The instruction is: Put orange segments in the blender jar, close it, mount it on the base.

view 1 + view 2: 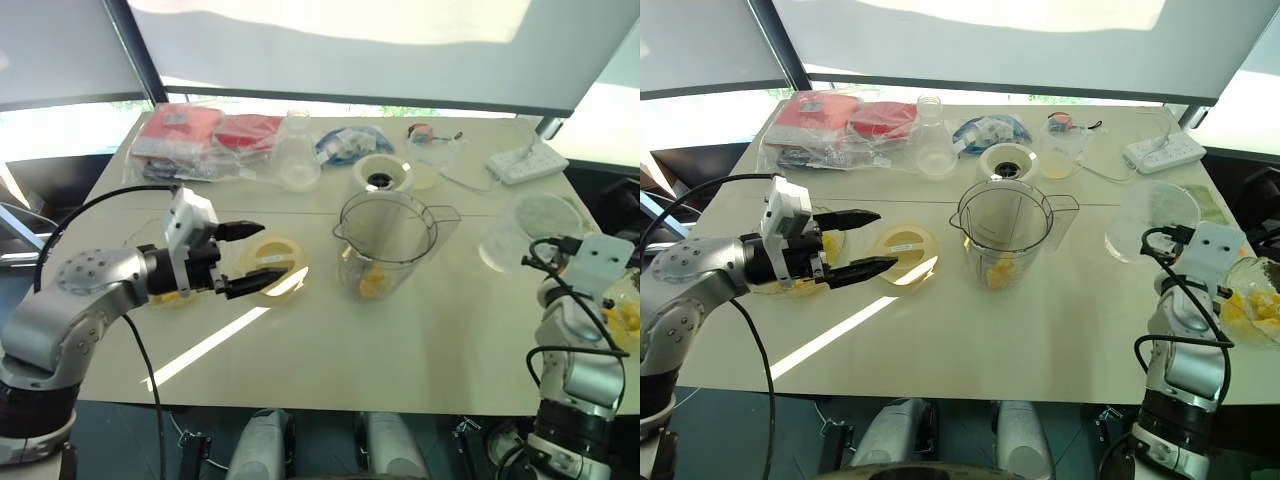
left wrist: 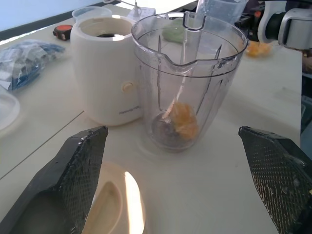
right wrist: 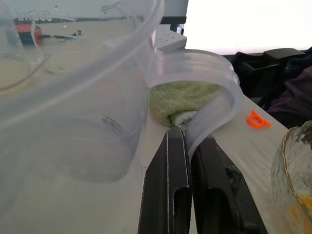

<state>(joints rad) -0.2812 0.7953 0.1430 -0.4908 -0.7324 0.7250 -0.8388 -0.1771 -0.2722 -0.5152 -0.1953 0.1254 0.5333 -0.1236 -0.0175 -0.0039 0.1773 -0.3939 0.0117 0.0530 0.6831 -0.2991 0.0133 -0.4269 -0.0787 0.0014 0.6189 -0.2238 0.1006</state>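
Left gripper (image 1: 272, 251) hovers wide open over the lid (image 1: 910, 243) (flat on the table (image 1: 400, 350), beside the jar (image 1: 385, 240)), apparently placed for pickup. Jar stands uncapped before the base (image 1: 383, 175), orange segments (image 2: 181, 119) inside. Right gripper (image 3: 189, 134), narrow, pinches a clear jug (image 3: 73, 97) handle.

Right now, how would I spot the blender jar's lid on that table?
On the table, find the clear blender jar. To its left, as the robot faces, a round lid lies under the open left hand. Unlike the cups around, it is a flat, pale yellow disc.
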